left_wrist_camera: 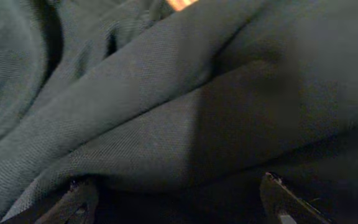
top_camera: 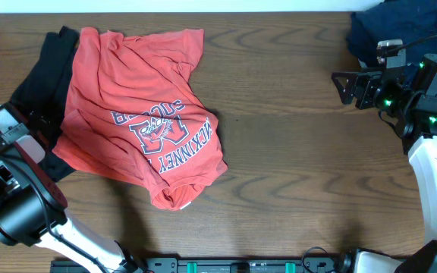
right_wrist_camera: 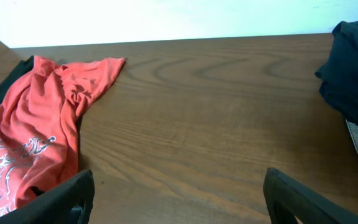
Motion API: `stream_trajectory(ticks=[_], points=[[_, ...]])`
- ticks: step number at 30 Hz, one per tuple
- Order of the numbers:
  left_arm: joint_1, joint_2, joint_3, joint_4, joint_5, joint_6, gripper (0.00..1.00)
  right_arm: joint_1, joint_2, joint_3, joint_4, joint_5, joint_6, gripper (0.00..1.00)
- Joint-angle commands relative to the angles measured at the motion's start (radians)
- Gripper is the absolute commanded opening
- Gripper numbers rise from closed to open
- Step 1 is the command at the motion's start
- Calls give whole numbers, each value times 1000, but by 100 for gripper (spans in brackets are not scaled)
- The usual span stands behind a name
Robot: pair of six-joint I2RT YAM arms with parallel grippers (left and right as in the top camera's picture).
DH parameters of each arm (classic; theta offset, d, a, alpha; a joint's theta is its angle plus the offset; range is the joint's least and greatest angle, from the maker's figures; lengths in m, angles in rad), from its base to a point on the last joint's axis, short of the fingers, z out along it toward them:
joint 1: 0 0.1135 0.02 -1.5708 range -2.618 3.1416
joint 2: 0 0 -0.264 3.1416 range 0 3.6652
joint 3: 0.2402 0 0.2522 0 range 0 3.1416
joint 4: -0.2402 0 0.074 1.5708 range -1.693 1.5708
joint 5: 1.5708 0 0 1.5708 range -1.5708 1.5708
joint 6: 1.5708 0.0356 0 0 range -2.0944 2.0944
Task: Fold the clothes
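**Status.** Judged early: nothing on the table [top_camera: 294, 159] reads as a finished fold, and all the smoothing and folding is left to do.

**Left gripper** [left_wrist_camera: 179, 202]. At the near-left edge, jaws spread wide, pressed close over dark cloth. No pinch on the cloth shows.

**Black top** [top_camera: 40, 83]. Far left, bunched in soft ridges, partly under the shirt's left side.

**Red T-shirt** [top_camera: 135, 114]. Left of centre, overlapping the black top. Crumpled and skewed, with one end spread toward the far edge and the near end curled under in a lump. White-and-black lettering faces up, creased. It is not laid flat and its sleeves are not squared.

**Right gripper** [top_camera: 345, 86]. Far right, above bare wood, well apart from the shirt, jaws wide and empty.

**Dark blue heap** [top_camera: 385, 30]. Far-right corner; folded or merely piled, cannot tell.
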Motion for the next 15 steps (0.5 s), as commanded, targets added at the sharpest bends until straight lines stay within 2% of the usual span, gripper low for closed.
stream_trajectory(ticks=[1, 5, 10, 15], points=[[-24, -104, -12, 2, 49, 28, 85, 9, -16, 19, 5, 0, 9, 84], [-71, -251, -12, -35, 49, 9, 94, 9, -16, 19, 23, 0, 1, 85], [-134, -435, -12, -127, 49, -111, 95, 16, -11, 19, 61, 0, 1, 86], [-225, -564, -12, -257, 49, -119, 95, 77, 52, 19, 70, 0, -6, 86]])
